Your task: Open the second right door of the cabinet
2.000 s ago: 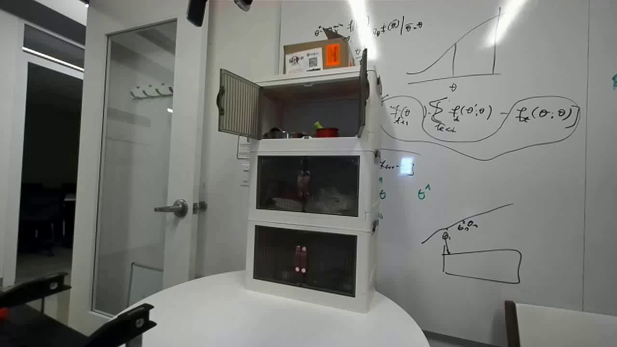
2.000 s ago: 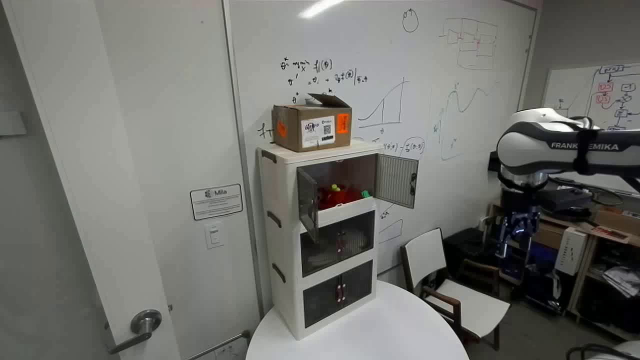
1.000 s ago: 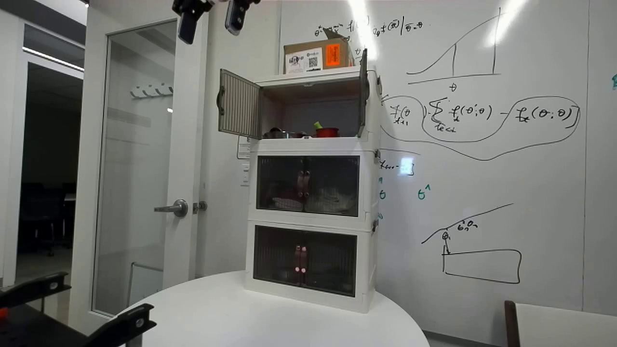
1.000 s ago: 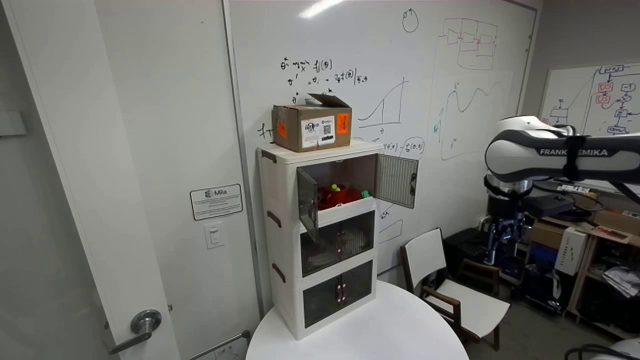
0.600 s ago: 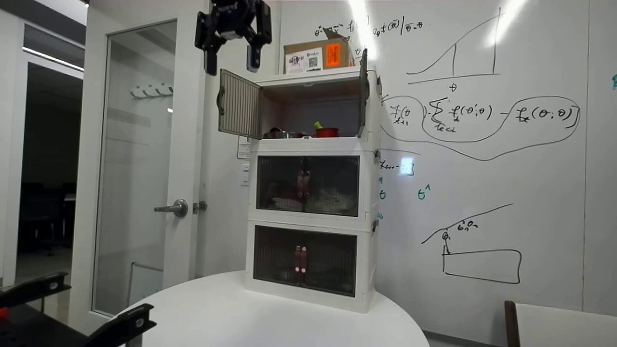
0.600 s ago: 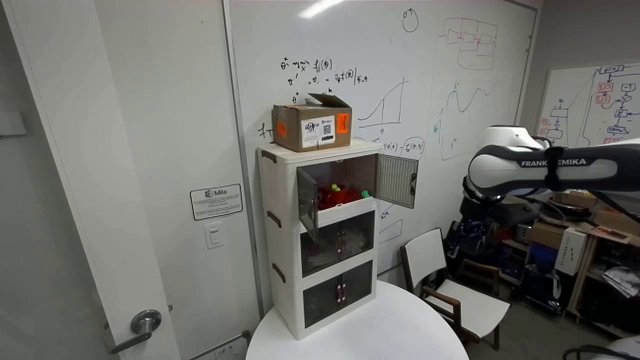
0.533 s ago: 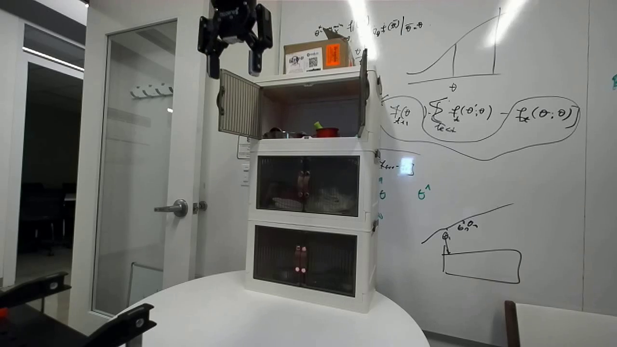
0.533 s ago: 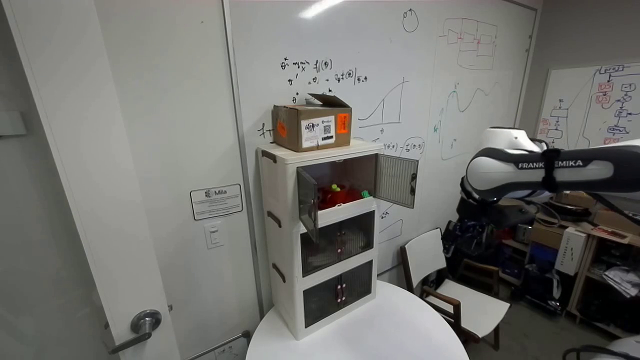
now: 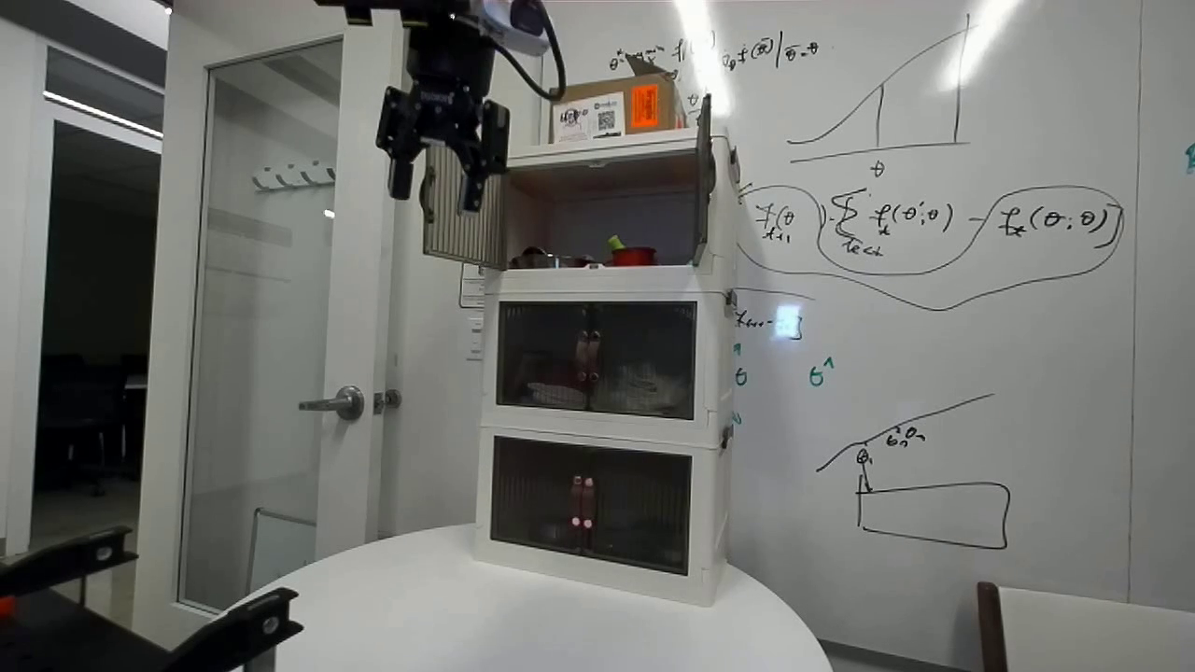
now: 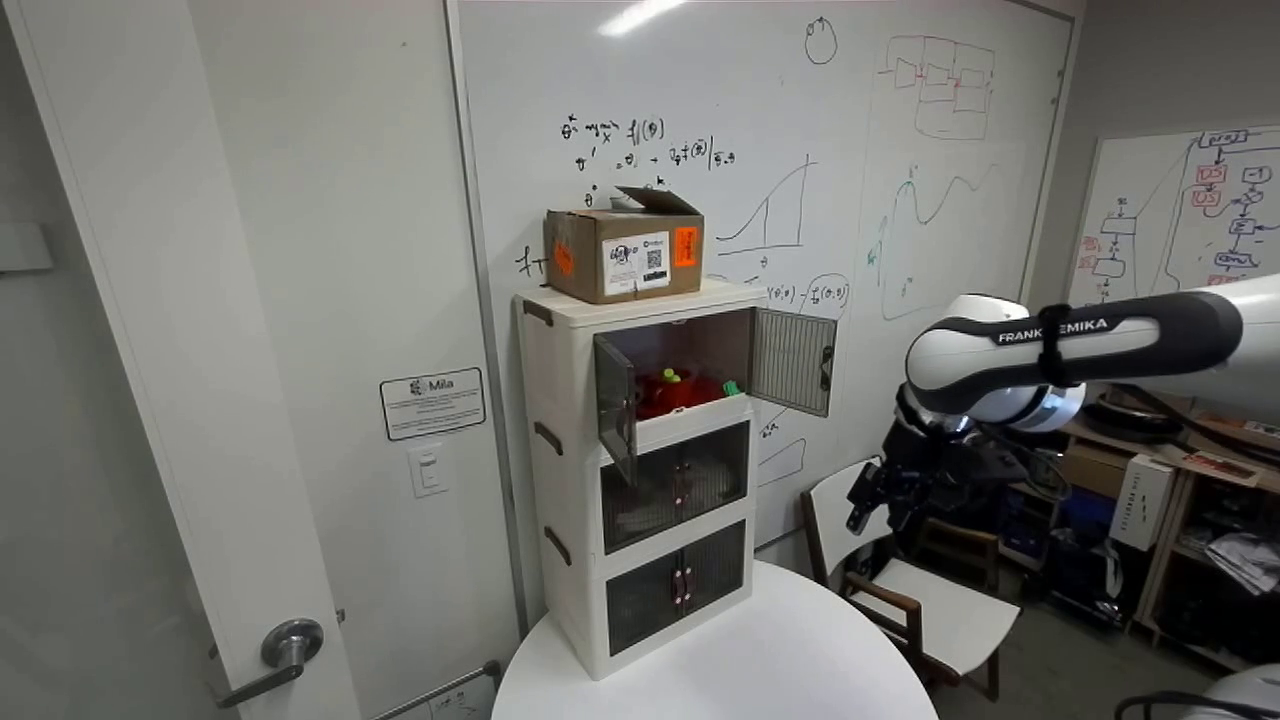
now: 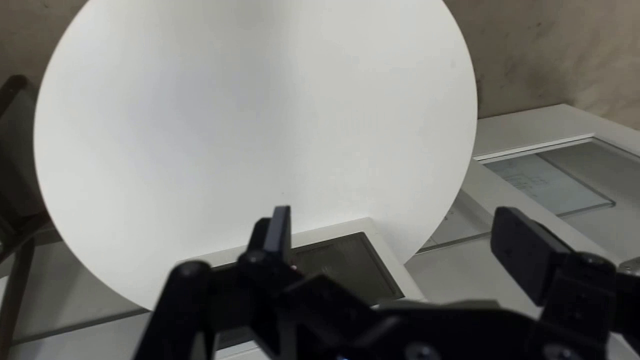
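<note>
Hand [image 9: 436,189] spread wide, I've got it hanging well apart from the cabinet [image 9: 602,428] on the desk [image 9: 485,625], and there's the second right door [image 9: 646,350], closed, right half of the middle tier [image 9: 546,350]!

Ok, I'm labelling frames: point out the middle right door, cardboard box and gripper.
Middle right door [image 9: 644,355]: in an exterior view, dark pane.
Cardboard box [image 10: 632,262]: in an exterior view, white label.
Gripper [image 9: 436,197]: in an exterior view, between fingertips.

Glare streaks the whiteboard [image 9: 934,345] at the top of both exterior views; the wrist view's surface [image 11: 255,120] is softly shadowed, the jaws dark and blurred.
</note>
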`<action>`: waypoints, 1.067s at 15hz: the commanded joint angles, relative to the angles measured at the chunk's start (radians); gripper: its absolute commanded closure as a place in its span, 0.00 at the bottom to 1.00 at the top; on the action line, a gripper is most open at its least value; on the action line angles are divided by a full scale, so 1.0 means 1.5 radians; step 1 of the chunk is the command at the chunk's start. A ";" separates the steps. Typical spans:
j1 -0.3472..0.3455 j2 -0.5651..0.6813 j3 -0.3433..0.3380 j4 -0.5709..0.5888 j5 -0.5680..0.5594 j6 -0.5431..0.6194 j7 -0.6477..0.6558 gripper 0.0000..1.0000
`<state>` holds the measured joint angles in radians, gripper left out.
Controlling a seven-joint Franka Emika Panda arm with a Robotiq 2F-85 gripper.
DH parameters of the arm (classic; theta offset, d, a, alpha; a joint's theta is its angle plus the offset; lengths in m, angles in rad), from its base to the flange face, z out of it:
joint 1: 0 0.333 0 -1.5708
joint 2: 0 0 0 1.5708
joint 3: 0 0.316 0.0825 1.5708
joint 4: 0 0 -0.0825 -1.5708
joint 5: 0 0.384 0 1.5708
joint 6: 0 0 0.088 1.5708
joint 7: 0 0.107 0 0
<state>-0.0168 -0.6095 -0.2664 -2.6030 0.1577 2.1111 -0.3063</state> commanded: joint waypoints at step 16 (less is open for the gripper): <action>-0.011 0.147 -0.034 0.091 0.209 -0.165 -0.090 0.00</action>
<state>0.0045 -0.3955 -0.3511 -2.4696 0.4583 1.8720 -0.4297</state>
